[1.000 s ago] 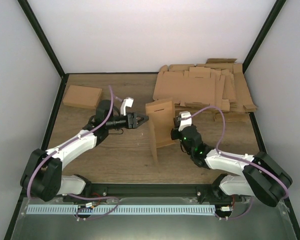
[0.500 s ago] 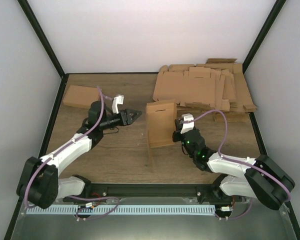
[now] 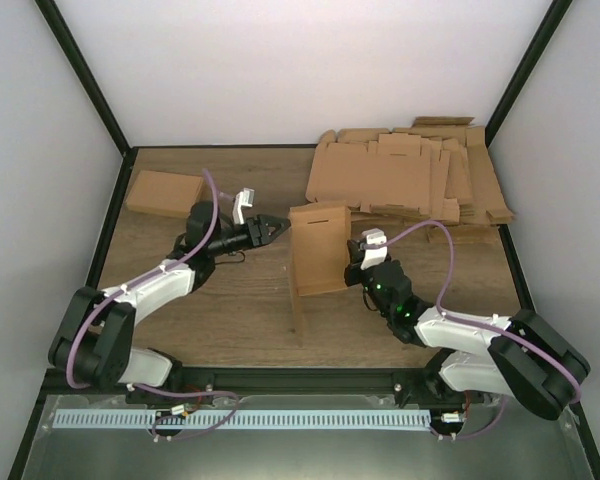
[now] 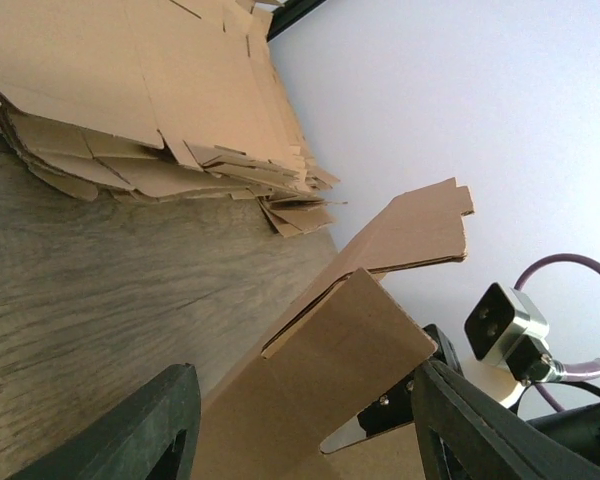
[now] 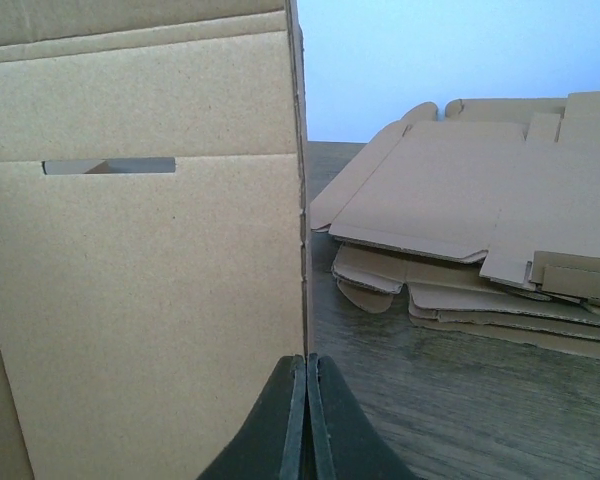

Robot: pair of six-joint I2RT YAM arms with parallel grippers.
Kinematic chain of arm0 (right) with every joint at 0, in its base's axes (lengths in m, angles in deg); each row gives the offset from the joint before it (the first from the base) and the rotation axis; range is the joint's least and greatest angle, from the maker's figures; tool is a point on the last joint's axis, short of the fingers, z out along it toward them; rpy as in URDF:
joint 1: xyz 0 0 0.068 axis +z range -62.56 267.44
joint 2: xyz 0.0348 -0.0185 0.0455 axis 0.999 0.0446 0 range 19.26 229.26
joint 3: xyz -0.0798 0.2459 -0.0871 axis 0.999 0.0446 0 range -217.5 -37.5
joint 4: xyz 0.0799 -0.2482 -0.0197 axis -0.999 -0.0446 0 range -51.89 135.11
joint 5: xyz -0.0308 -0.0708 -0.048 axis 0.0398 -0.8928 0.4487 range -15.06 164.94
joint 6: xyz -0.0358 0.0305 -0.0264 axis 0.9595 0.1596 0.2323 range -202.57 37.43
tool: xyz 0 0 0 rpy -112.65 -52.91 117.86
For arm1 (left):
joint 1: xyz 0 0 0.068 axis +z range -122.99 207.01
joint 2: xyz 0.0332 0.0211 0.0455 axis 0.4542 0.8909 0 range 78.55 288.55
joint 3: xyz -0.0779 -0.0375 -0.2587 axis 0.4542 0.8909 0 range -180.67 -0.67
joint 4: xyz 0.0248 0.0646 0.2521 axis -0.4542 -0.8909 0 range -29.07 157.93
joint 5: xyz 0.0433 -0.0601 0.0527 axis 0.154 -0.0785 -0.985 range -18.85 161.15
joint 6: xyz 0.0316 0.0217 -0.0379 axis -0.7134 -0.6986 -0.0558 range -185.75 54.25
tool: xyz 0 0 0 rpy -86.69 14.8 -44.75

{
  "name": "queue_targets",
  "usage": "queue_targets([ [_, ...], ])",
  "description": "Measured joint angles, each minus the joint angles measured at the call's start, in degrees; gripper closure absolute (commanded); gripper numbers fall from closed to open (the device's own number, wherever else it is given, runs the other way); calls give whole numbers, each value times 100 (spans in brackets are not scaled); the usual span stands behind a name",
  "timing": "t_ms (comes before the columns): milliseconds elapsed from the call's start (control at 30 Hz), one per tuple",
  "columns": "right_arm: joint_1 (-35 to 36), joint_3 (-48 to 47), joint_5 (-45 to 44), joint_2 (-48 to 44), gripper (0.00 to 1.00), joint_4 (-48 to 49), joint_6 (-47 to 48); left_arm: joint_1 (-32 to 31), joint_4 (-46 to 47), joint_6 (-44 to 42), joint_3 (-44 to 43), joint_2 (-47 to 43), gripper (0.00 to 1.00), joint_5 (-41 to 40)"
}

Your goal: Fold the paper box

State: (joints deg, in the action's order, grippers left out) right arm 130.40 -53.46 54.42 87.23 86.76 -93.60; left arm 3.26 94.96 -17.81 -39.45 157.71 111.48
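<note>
Top external view: paper box [image 3: 318, 250] half-formed, its edge pinched in the closed right gripper [image 3: 350, 263]; left gripper [image 3: 279, 229] spread, empty, just beside it; flaps not yet tucked.

Looking like robotics lab test cell. White wall panels [image 3: 300, 70] and black frame posts [image 3: 80, 75] enclosing wood-grain table [image 3: 230, 320] on three sides. Left arm [image 3: 145, 290], right arm [image 3: 450, 325] sitting bolted at bottom of frame, purple cables [image 3: 435, 260] looping. Slotted cable duct [image 3: 240, 420] running along bottom edge. Pile of cardboard blanks [image 3: 410, 175] lying upper right.
</note>
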Motion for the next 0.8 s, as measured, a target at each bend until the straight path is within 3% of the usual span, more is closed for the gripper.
queue_targets([
  [300,0,11,22,22,99,52,7,-7,-68,-157,-131,83,33,15],
  [567,0,13,63,83,99,111,9,-492,-1613,-1624,-1003,-153,29,-546],
  [733,0,31,94,83,99,181,52,-791,-2841,-2538,-1429,-632,42,-1545],
  [800,0,31,103,87,99,205,79,-931,-3189,-2739,-1650,-654,42,-1906],
])
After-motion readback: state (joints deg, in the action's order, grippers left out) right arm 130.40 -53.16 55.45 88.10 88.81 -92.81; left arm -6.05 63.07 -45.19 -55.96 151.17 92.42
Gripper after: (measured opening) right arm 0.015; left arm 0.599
